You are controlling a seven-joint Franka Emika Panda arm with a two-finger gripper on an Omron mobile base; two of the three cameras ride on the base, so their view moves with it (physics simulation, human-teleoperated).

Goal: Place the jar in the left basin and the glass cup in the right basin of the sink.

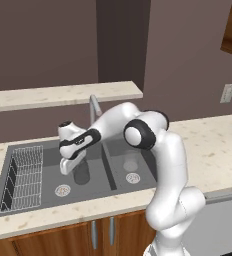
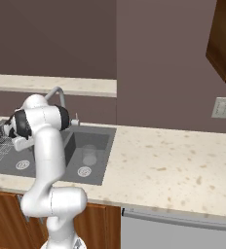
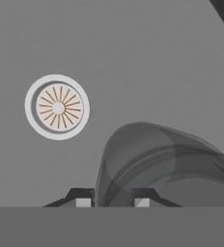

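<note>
The smoky dark-grey jar (image 1: pixel 81 172) stands upright on the floor of the wider left basin (image 1: pixel 48 159), close to its round drain (image 1: pixel 63 190). My gripper (image 1: pixel 66 169) hangs low over that basin, just left of the jar. In the hand view the jar (image 3: pixel 167 164) looms close and off to the right of my gripper (image 3: pixel 112 200). The fingertips (image 3: pixel 83 201) stand apart and nothing is clamped between them, so the gripper is open. The pale clear glass cup (image 1: pixel 130 165) (image 2: pixel 89 154) stands in the narrower right basin (image 1: pixel 119 176), behind its drain (image 1: pixel 133 177).
A wire rack (image 1: pixel 27 175) fills the left end of the left basin. The curved steel tap (image 1: pixel 94 106) rises behind the divider, right by my forearm. Speckled counter (image 1: pixel 213 150) stretches to the right, and a raised ledge (image 1: pixel 63 95) runs behind the sink.
</note>
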